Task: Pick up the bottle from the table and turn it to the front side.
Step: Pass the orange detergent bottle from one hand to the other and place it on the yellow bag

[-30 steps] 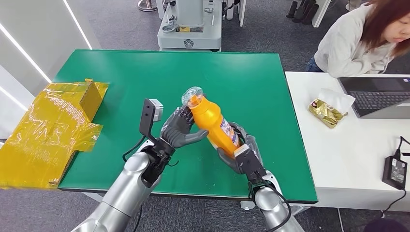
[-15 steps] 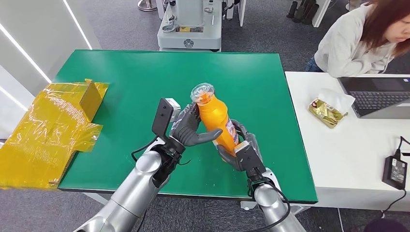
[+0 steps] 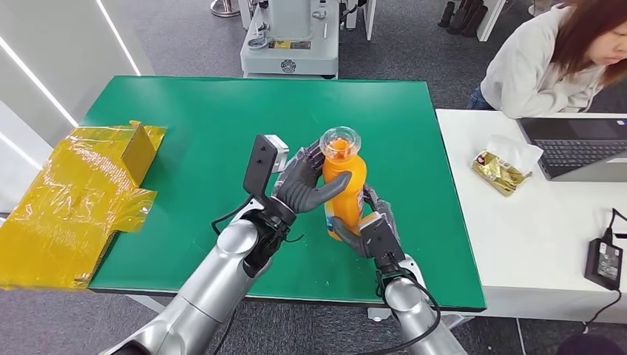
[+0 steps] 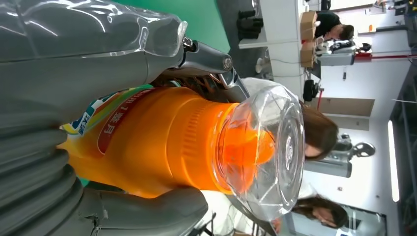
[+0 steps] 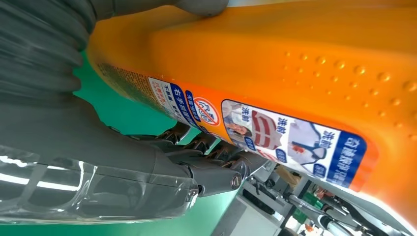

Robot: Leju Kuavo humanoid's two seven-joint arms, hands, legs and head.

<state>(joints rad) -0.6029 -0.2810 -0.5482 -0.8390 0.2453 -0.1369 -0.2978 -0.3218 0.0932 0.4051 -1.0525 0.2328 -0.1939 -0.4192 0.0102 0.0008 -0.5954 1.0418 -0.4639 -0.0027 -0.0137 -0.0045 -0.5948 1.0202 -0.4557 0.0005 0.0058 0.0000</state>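
Both hands grip the orange bottle (image 3: 344, 194) above the green table (image 3: 185, 126): right hand (image 3: 366, 233) wrapped round its base, left hand (image 3: 303, 186) clasping the body just beyond. I'd rotate slowly, loosening one hand at a time, to avoid a slip. Further left lies a yellow-taped box (image 3: 81, 200); further right, a person (image 3: 547, 59) at a laptop (image 3: 580, 148). Nothing obstructs.
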